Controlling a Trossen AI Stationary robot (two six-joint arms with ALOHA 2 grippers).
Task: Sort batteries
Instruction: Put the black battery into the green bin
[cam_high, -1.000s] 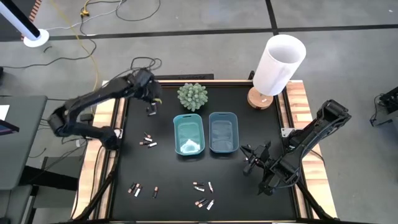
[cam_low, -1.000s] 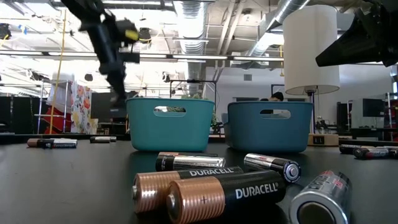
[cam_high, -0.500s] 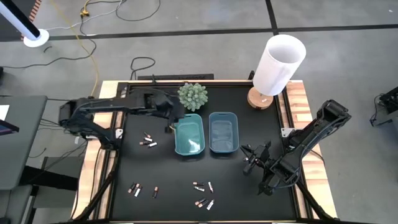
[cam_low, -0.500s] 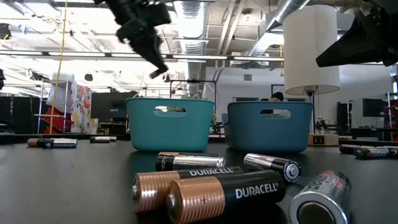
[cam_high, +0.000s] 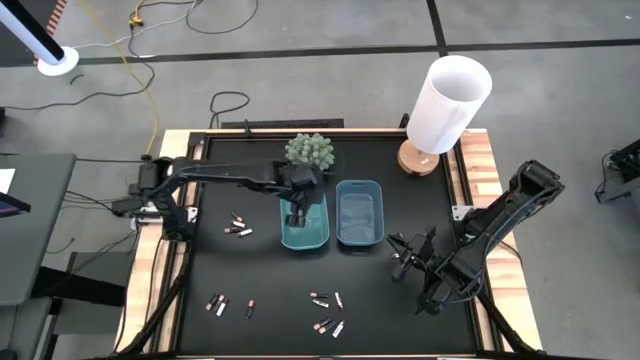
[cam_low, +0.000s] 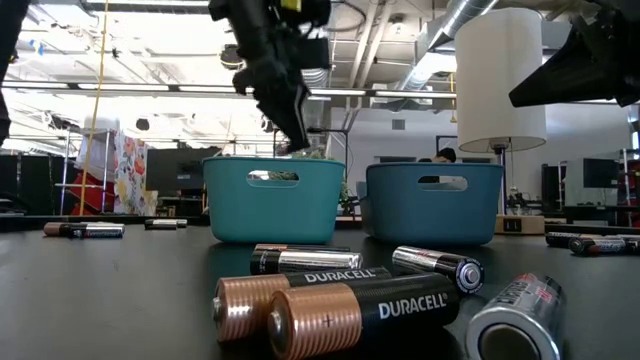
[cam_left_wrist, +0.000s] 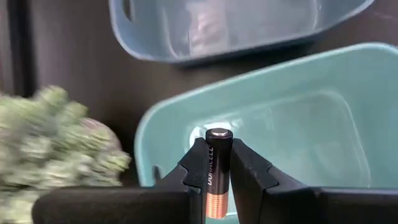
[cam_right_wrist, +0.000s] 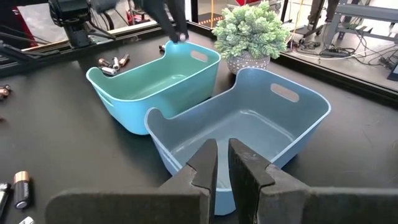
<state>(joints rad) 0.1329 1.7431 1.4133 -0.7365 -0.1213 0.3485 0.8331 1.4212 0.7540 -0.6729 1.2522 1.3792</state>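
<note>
Swung from near the plant, my left gripper (cam_left_wrist: 217, 163) pinches one battery (cam_left_wrist: 217, 171) above the teal tray (cam_high: 305, 238), one of two trays.

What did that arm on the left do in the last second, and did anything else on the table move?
The left hand, shut on a copper-ended battery, swung from the table's back left, past the small plant, to hover over the teal tray. It has not let go. The right hand waited beside the blue tray; trays, lamp and loose batteries stayed put.
</note>
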